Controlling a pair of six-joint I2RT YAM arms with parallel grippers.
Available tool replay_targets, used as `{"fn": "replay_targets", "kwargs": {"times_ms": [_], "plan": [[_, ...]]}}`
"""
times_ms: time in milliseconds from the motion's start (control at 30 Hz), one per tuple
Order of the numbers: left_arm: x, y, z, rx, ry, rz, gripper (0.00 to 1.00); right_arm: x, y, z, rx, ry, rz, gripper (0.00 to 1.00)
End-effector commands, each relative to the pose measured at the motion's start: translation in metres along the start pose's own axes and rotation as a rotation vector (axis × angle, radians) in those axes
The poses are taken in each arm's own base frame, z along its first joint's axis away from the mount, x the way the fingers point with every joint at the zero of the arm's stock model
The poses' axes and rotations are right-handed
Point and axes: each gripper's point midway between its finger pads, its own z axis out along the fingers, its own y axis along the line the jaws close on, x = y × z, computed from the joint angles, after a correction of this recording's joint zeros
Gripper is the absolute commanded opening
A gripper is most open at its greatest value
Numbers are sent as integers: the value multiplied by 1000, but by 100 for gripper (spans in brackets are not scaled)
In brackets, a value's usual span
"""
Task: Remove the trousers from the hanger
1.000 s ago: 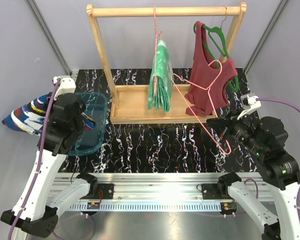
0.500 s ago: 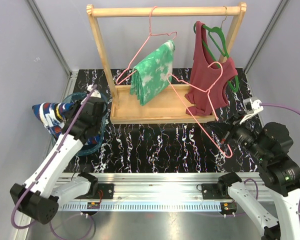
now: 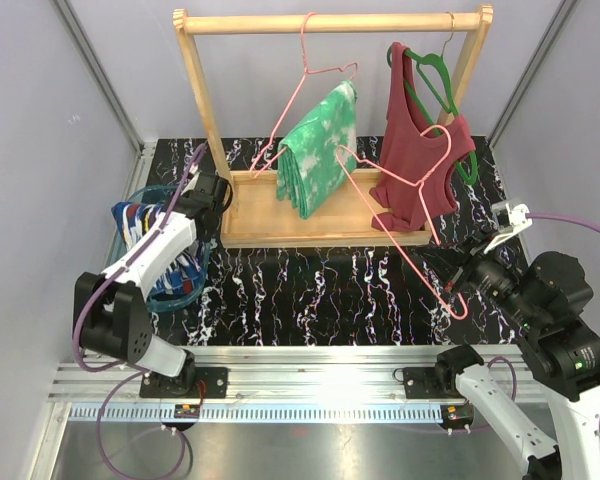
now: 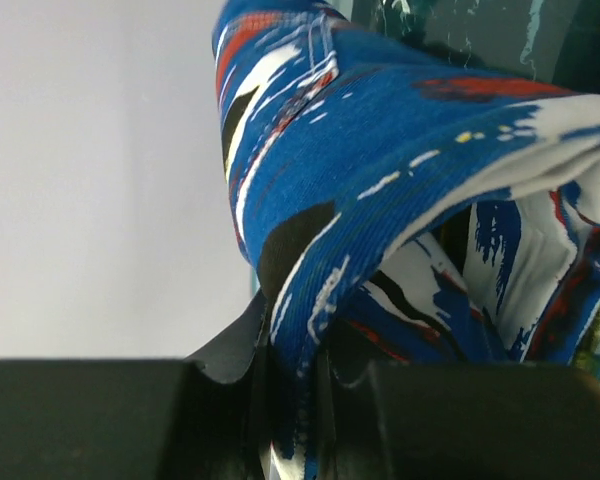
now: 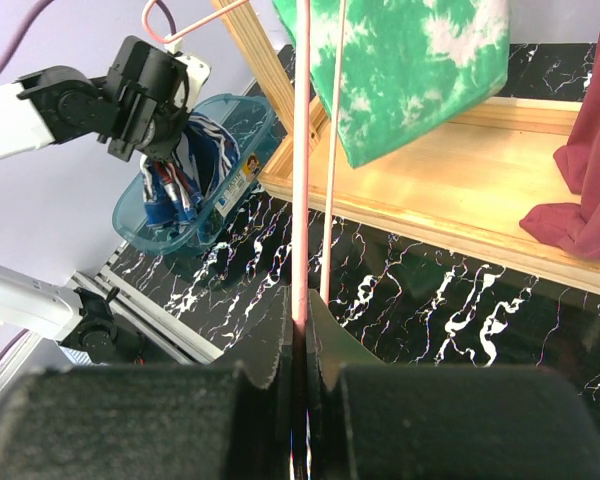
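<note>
My left gripper [image 3: 175,215] is shut on the blue trousers with red, white and black patches [image 3: 145,228], which hang down into the clear blue tub [image 3: 170,292]. In the left wrist view the cloth [image 4: 400,150] is pinched between the fingers at my left gripper [image 4: 295,385]. My right gripper [image 3: 462,280] is shut on the wire of an empty pink hanger [image 3: 400,235] that is held up in front of the rack; the right wrist view shows my right gripper [image 5: 301,335] on the wire. The green-and-white trousers [image 3: 318,150] hang tilted on another pink hanger [image 3: 305,60] on the wooden rail.
The wooden rack [image 3: 195,95] with its base tray stands at the back. A maroon tank top [image 3: 420,170] hangs on a green hanger [image 3: 430,85] at the right. The tub [image 5: 225,185] stands at the table's left edge, by the grey wall.
My left arm has swung the blue trousers from beyond the table's left edge rightwards into the tub. The green trousers' hanger has turned and swung on the rail. My right gripper has stayed almost still.
</note>
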Motion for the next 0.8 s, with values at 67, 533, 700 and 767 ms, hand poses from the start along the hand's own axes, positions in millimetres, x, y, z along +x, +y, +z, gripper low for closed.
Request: {"fn": "replay_targets", "kwargs": {"times_ms": [67, 533, 700, 767], "plan": [[-15, -16, 17, 42, -19, -107, 0, -13, 7, 0, -28, -43, -18, 0], [-51, 10, -19, 175, -126, -283, 80, -10, -4, 12, 13, -21, -1, 0], [-55, 27, -75, 397, -308, -438, 99, -12, -11, 18, 44, -22, -5, 0], [-54, 34, -84, 418, -356, -498, 99, -14, -13, 21, 54, -25, -7, 0]]}}
